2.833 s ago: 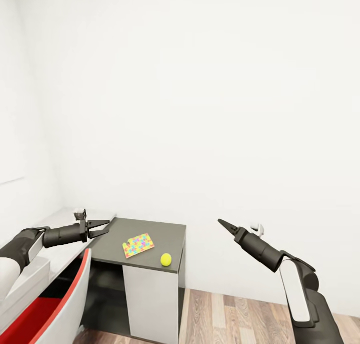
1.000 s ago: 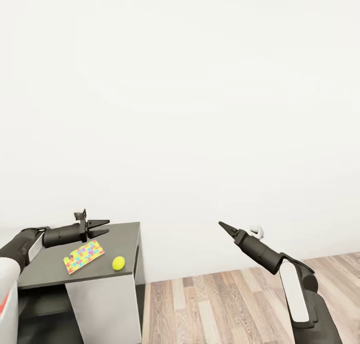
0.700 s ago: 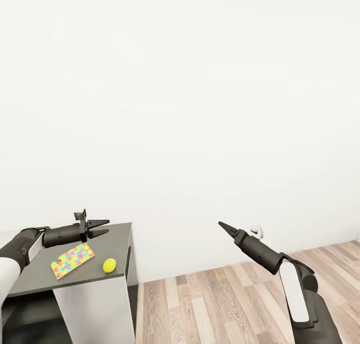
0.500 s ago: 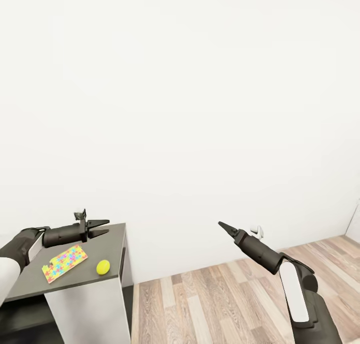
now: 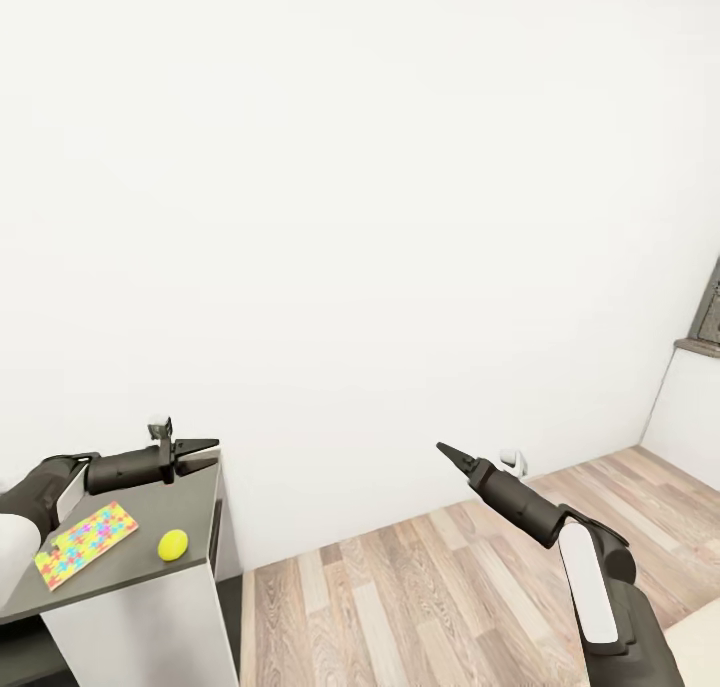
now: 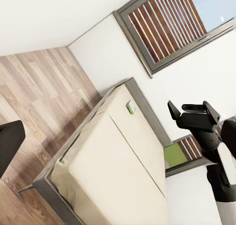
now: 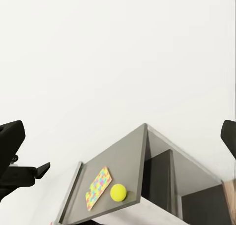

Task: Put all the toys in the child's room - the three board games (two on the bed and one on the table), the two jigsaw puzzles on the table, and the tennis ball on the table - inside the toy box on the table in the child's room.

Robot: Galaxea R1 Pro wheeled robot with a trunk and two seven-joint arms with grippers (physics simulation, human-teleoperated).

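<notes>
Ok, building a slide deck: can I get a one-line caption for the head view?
Both grippers raised before a white wall, with a jigsaw puzzle and tennis ball on the table.

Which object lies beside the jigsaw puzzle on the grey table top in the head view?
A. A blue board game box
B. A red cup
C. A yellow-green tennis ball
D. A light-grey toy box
C: the tennis ball rests on the table just to the right of the jigsaw puzzle, apart from it; the right wrist view shows the same pair.
</notes>
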